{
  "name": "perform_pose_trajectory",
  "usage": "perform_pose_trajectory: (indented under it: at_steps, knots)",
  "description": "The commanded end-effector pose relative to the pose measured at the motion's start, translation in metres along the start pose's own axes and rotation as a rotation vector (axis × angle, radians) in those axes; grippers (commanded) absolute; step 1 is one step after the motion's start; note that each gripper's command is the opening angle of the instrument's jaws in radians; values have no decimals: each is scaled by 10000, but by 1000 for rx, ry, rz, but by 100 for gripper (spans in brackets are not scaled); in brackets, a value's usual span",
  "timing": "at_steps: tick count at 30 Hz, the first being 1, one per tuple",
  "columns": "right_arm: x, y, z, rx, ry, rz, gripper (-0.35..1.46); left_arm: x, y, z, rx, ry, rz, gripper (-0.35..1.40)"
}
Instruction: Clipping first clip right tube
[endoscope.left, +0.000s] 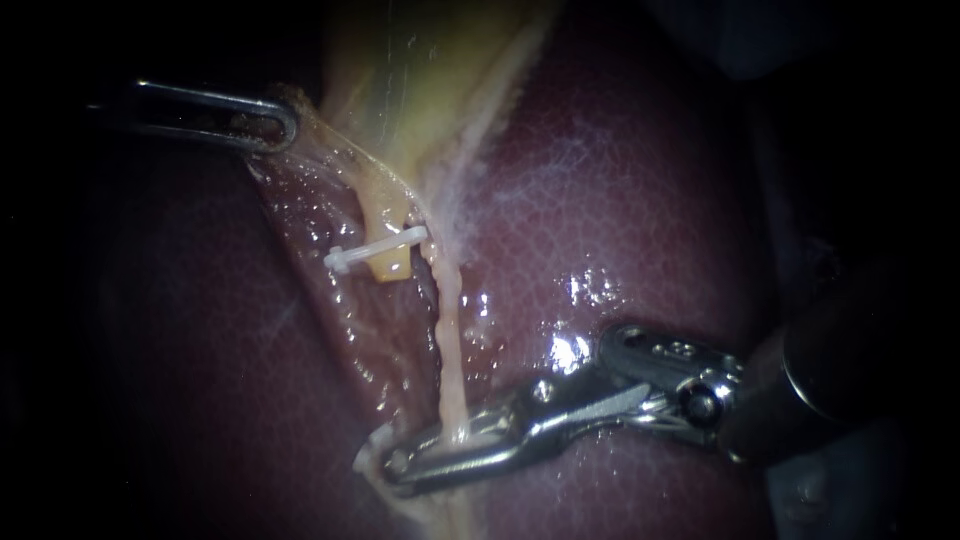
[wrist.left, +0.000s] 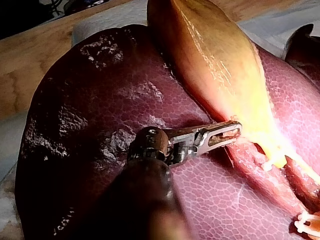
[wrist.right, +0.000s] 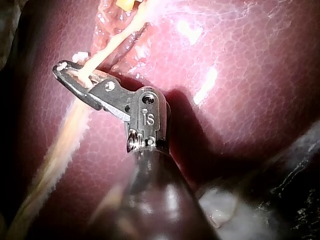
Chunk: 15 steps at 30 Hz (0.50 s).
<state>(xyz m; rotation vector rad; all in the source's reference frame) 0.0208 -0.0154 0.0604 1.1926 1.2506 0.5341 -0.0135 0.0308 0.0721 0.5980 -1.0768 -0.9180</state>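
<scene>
Endoscope: L instrument (endoscope.left: 280, 125) is pinching thin wet gallbladder (endoscope.left: 400, 80) skin in slotted steel jaws, up-left of white plastic clip (endoscope.left: 375, 250). R instrument (endoscope.left: 390, 462) jaws, narrow, are squeezing the pale stringy right tube (endoscope.left: 447, 340) below clip.
L wrist: jaws lying flat together at smooth yellow gallbladder's edge.
R wrist: tube is crossing between the jaws, over shiny red liver (wrist.right: 240, 75).
</scene>
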Motion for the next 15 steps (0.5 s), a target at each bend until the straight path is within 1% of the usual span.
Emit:
perform_pose_trajectory:
  at_steps: [1,15]
  knots:
    - [-1,1,0,1,0,0,-35,0,0,0,0,0,0,-35]
    - [-2,6,-2,7,-6,-2,-35,0,-1,0,0,0,0,-35]
